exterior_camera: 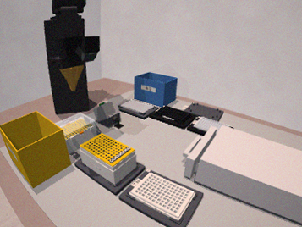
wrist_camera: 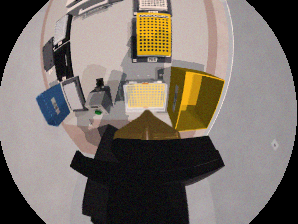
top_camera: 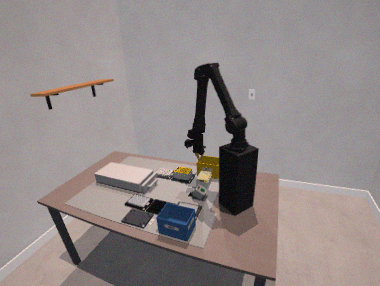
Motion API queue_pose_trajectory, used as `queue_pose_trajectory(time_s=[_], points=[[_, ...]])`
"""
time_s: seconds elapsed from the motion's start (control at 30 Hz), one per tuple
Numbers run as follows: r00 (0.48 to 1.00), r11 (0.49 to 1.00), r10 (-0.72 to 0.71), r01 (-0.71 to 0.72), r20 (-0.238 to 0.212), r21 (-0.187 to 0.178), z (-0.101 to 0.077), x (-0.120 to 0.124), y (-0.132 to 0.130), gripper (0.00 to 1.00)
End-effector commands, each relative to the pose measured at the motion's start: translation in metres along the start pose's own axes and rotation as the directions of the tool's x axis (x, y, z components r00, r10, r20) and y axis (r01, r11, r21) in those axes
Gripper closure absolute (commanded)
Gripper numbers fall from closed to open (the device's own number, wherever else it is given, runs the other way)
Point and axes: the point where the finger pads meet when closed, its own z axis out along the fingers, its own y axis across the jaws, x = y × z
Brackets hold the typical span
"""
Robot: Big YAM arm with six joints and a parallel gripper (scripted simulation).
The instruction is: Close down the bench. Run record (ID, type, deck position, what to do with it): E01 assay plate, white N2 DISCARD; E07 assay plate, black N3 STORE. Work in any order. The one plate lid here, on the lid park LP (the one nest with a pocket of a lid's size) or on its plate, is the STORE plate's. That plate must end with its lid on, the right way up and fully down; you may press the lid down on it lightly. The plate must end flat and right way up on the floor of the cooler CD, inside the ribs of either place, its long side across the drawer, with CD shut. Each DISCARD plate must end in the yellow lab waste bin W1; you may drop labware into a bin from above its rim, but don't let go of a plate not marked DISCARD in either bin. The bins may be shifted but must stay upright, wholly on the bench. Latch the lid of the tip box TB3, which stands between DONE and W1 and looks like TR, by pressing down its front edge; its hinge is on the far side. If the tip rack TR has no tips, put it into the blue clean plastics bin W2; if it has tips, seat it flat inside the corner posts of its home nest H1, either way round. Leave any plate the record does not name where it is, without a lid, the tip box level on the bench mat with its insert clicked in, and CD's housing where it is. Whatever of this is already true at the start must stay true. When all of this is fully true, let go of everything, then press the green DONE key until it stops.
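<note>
My gripper (exterior_camera: 72,79) is shut and empty, its orange fingers pointing down. It hangs well above the tip box TB3 (exterior_camera: 76,131), which stands between the yellow bin W1 (exterior_camera: 31,147) and the grey DONE key block (exterior_camera: 106,113). In the wrist view the gripper (wrist_camera: 145,127) sits just over the tip box (wrist_camera: 145,95). The tip rack TR (exterior_camera: 107,153) has a yellow top and stands on a dark nest. A white plate (exterior_camera: 162,195) lies beside it. A black plate (exterior_camera: 172,116) lies between a pale plate (exterior_camera: 137,106) and another white plate (exterior_camera: 205,125). I cannot tell whether the tip box lid is latched.
The cooler CD (exterior_camera: 252,166) stands at the right, its drawer front a little out. The blue bin W2 (exterior_camera: 155,89) is behind the plate row, with the dark lid park (exterior_camera: 204,110) beside it. The arm's black base (exterior_camera: 68,69) stands behind the tip box.
</note>
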Motion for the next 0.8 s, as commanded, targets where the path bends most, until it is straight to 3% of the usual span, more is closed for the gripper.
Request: queue_pose_trajectory(time_s=[0.0,0.17,0.23,0.77], points=[[1.0,1.0,-0.013,0.013,-0.027,-0.02,0.006,0.012,0.006,1.0],[1.0,1.0,-0.014,0.013,-0.026,-0.019,0.006,0.012,0.006,1.0],[1.0,1.0,-0.004,0.004,0.003,-0.001,0.0,-0.001,0.0,1.0],[1.0,1.0,-0.004,0.004,0.003,-0.001,0.0,-0.001,0.0,1.0]])
